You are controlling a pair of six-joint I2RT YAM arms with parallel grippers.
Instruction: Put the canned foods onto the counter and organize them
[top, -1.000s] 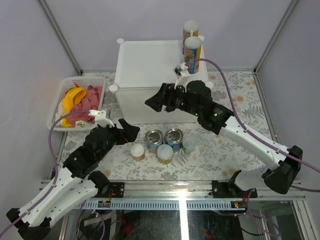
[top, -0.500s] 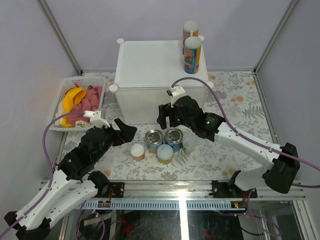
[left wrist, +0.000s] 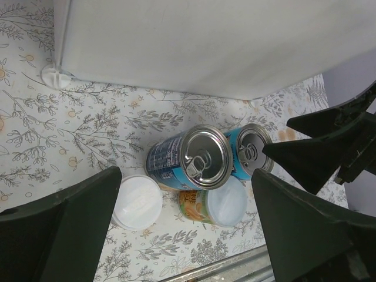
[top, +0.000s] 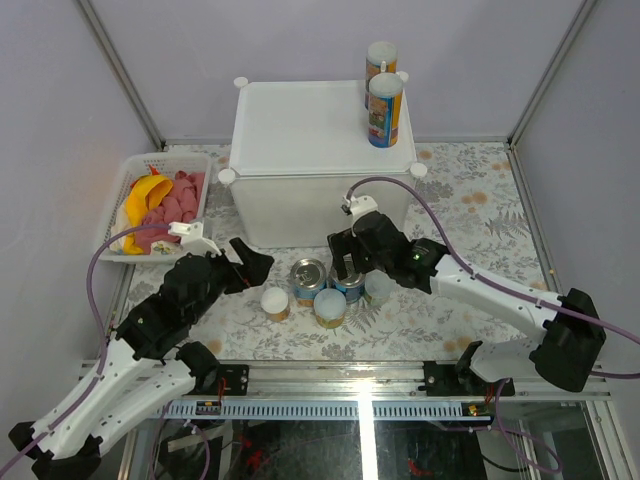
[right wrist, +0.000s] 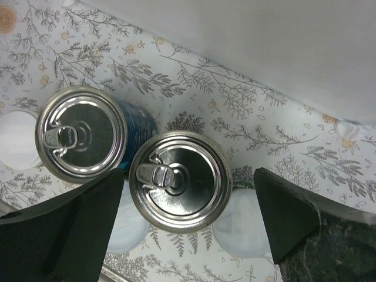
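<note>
The counter [top: 300, 130] is a big white box at the back; two tall canned foods [top: 385, 110] stand on its far right corner. On the table in front stand two blue steel cans [top: 308, 275] and three small white-lidded jars [top: 275, 302]. My right gripper [top: 345, 268] is open and hovers right above the right steel can [right wrist: 179, 181], its fingers on either side [right wrist: 188, 176]. My left gripper [top: 255, 270] is open and empty, left of the group; its view [left wrist: 187, 176] looks down on the left steel can [left wrist: 202, 157] and two jars [left wrist: 137, 201].
A white mesh basket [top: 115, 215] with a yellow banana and pink cloth stands at the left. The counter's front wall [left wrist: 205, 41] rises just behind the cans. The right gripper's black fingers [left wrist: 317, 147] show in the left wrist view. A metal rail runs along the near edge.
My right gripper has come down and forward from the counter's front edge to just over the right steel can. My left gripper has barely moved.
</note>
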